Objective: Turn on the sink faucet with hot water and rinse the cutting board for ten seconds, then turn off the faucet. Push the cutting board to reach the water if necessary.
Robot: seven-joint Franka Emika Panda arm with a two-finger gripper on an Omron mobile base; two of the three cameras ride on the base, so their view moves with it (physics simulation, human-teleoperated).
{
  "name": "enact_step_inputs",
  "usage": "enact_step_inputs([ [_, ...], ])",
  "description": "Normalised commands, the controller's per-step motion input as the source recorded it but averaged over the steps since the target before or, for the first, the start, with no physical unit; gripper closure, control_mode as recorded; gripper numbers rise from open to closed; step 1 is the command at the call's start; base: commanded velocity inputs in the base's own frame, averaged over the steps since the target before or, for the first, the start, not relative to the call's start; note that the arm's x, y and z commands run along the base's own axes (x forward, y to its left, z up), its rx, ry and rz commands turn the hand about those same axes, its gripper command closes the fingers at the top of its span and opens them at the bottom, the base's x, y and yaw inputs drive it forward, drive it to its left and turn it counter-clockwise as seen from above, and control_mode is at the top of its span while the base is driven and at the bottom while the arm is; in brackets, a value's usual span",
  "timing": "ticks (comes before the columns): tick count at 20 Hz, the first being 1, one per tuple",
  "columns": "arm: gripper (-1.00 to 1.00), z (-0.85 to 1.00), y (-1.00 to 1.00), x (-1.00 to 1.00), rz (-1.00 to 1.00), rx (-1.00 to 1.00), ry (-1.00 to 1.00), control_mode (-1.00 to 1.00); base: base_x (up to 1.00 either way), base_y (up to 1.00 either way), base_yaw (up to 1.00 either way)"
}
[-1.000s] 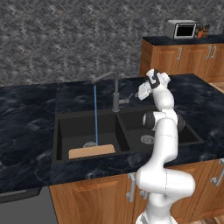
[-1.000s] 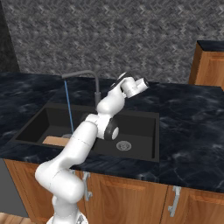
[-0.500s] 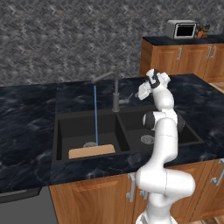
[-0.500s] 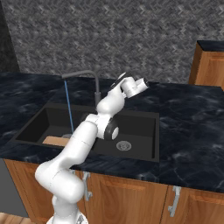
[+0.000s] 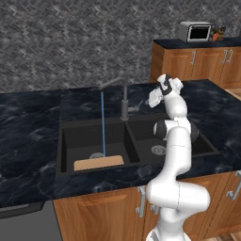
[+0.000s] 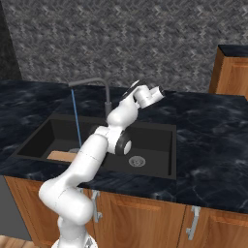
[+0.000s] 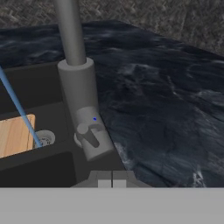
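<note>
Water is on. The water (image 5: 103,123) falls as a thin blue line from the tip of the sink faucet (image 5: 124,101) into the left bowl of the sink (image 5: 66,141), and it lands right at the round drain.

The cutting board (image 5: 99,163) lies flat on the floor of that left bowl, up against the near wall. From where I look, the stream comes down just behind the board's far edge — I think it is missing the wood, or only just touching it. I cannot be sure from here.

My gripper (image 5: 153,98) hangs above the counter to the right of the faucet post, with its fingers pressed together and nothing between them. In the hand view the small lever (image 7: 89,136) on the post sits just ahead of the fingertips.

So I judge the turning-on step done, and the rinse step is the one in hand. Next I would want the board under the stream — that means going down into the left bowl and nudging the board back toward the drain. After the rinse, the lever needs a push to shut the water off.
</note>
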Motion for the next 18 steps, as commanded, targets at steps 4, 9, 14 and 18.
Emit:
enact_step_inputs([
  [4, 1.00, 0.00, 0.00, 0.00, 0.00, 0.00, 0.00, -1.00, 0.00, 0.00, 0.00],
  [9, 1.00, 0.00, 0.00, 0.00, 0.00, 0.00, 0.00, -1.00, 0.00, 0.00, 0.00],
  [14, 1.00, 0.00, 0.00, 0.00, 0.00, 0.00, 0.00, -1.00, 0.00, 0.00, 0.00],
  [18, 1.00, 0.00, 0.00, 0.00, 0.00, 0.00, 0.00, -1.00, 0.00, 0.00, 0.00],
])
